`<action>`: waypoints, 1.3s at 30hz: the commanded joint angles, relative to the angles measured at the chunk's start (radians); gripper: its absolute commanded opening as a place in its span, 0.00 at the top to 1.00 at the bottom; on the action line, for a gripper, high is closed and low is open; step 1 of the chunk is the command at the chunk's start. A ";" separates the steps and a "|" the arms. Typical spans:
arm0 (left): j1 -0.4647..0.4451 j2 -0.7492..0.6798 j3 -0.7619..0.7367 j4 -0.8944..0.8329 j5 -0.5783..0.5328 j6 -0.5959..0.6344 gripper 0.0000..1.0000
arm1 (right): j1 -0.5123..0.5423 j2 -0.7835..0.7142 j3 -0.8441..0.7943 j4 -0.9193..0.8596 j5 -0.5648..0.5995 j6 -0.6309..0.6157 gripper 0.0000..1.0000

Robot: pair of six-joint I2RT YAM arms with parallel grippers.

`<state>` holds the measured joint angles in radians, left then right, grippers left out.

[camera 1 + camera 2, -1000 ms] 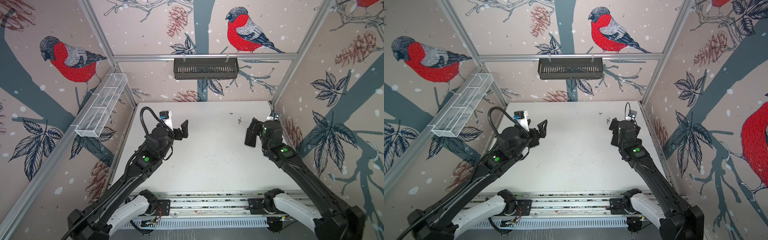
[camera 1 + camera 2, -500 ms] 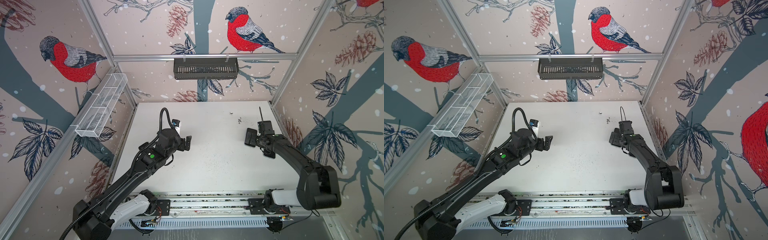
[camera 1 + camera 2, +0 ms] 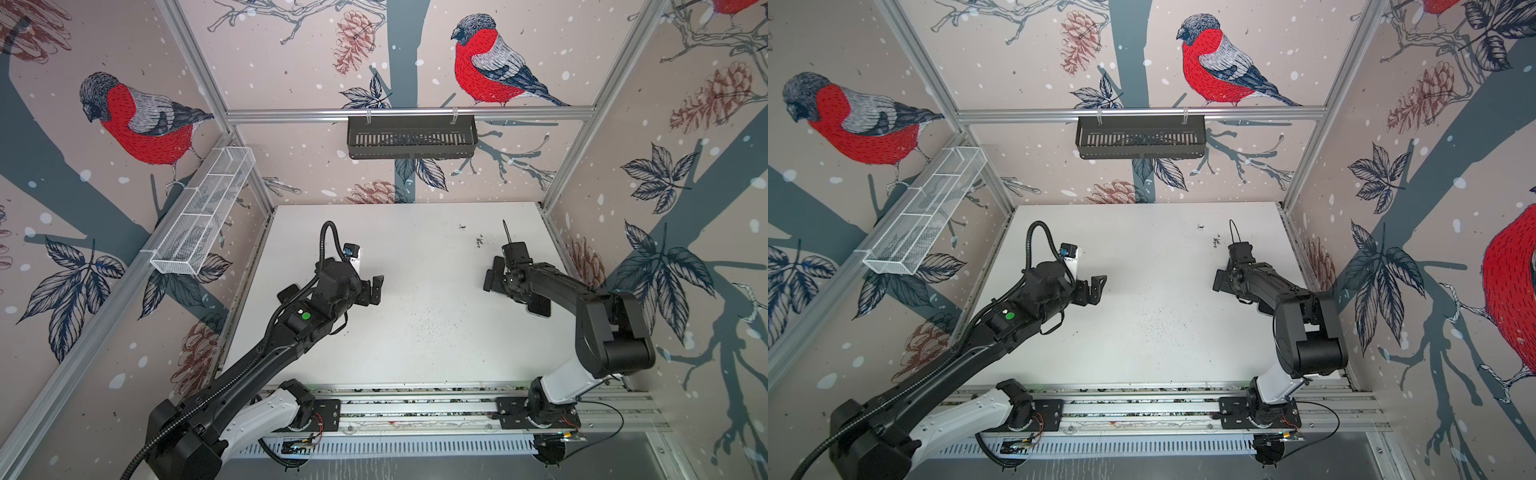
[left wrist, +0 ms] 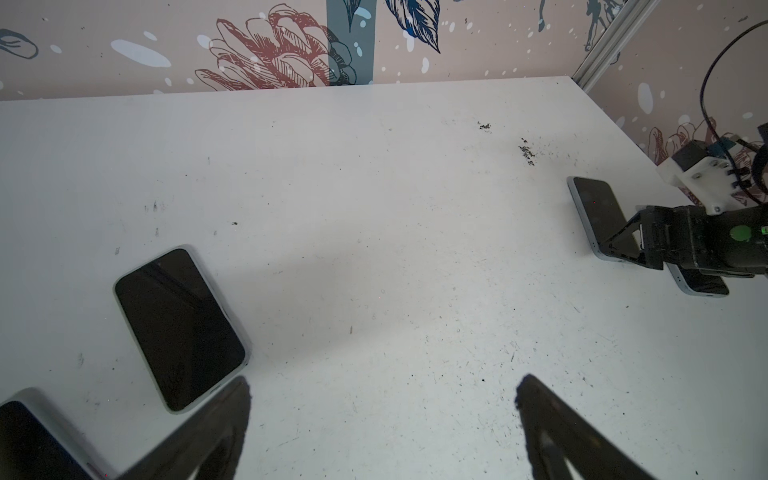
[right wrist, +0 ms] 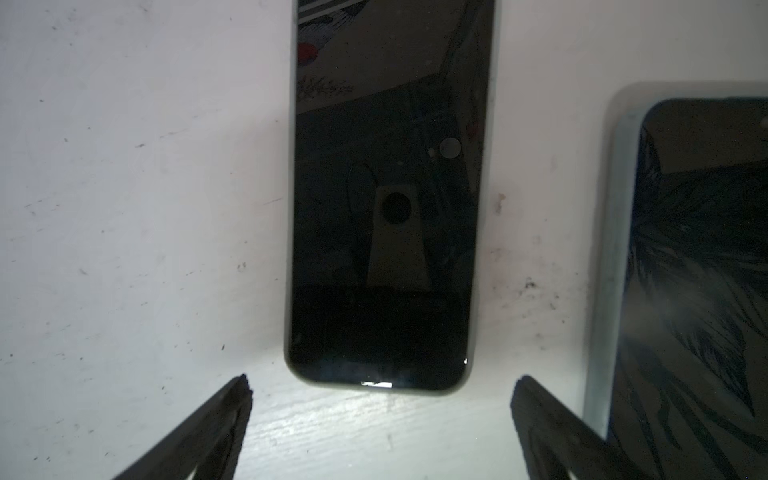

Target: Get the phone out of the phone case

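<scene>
Dropping low since a second ago, the right gripper (image 3: 496, 282) hangs over the right side of the table (image 3: 415, 340) in both top views, so a grab looks close. Left wrist view: left gripper (image 4: 384, 382) spread, empty. Right wrist view: fingers (image 5: 224, 415) splayed just short of the flat phone (image 5: 386, 249), glossy black glass, thin rounded phone case (image 5: 463, 384) rim.

This was a robot lab booth. A left arm (image 3: 266, 345) and a right arm (image 3: 582, 299) stood on a metal rail (image 3: 415, 409) at the front edge of a white worktop (image 3: 415, 332). Bird wallpaper (image 3: 291, 62) in a metal frame (image 3: 291, 114) closed it in. A black basket (image 3: 411, 143) and a wire basket (image 3: 203, 216) hung there.
</scene>
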<state>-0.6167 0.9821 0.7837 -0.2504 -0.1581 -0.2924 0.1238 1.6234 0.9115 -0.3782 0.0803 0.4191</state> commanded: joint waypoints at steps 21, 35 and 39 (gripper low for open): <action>0.039 0.013 -0.008 0.057 0.047 -0.032 0.01 | -0.032 0.145 0.099 -0.007 -0.016 -0.009 0.02; 0.048 0.012 -0.012 0.063 0.062 -0.036 0.01 | -0.056 0.131 0.080 -0.003 -0.080 -0.014 0.09; 0.049 0.012 -0.012 0.064 0.066 -0.036 0.01 | -0.057 0.128 0.079 -0.002 -0.093 -0.010 0.11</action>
<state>-0.5705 0.9951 0.7723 -0.2211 -0.1055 -0.3168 0.0666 1.7542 0.9962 -0.3489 0.0437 0.4030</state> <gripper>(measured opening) 0.987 0.901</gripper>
